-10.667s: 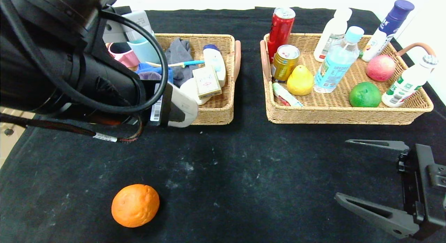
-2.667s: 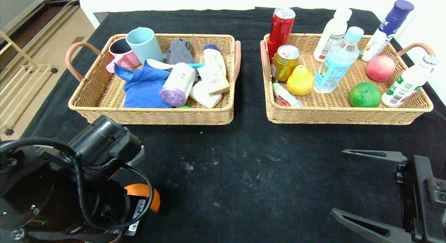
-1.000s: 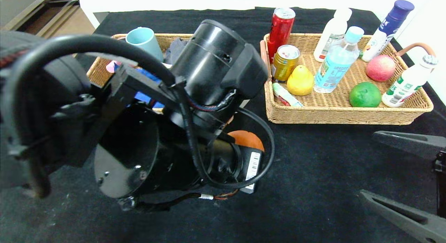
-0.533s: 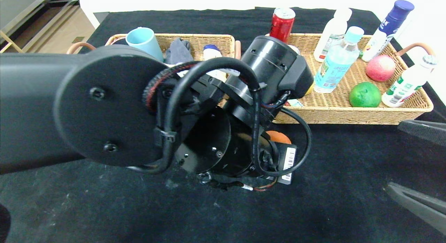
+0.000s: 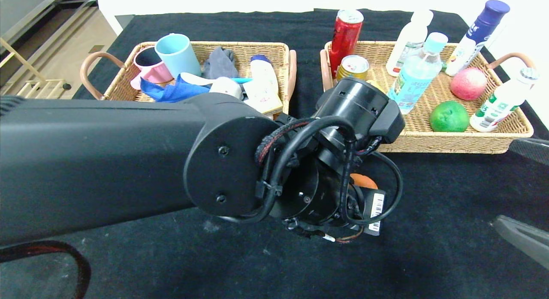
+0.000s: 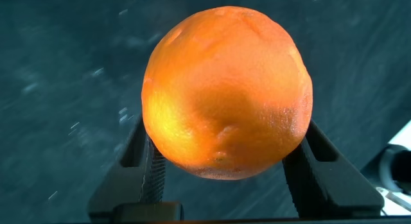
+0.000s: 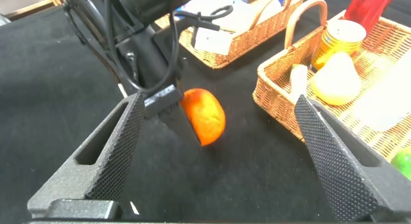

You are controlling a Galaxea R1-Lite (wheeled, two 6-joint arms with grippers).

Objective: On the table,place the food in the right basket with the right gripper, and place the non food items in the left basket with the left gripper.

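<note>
The left gripper [image 6: 225,179] is clenching the orange [image 6: 227,90] just before the right basket [image 5: 429,138]; it should clear the rim before releasing. The right gripper [image 7: 218,153] is waiting open nearby.

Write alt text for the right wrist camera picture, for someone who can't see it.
The left tool holds an orange above the black table, near the right basket. The right tool frames the scene, its fingers spread wide and holding nothing.

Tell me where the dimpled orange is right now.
The dimpled orange is clamped in the left gripper, above the black-draped table, just before the right wicker basket.
</note>
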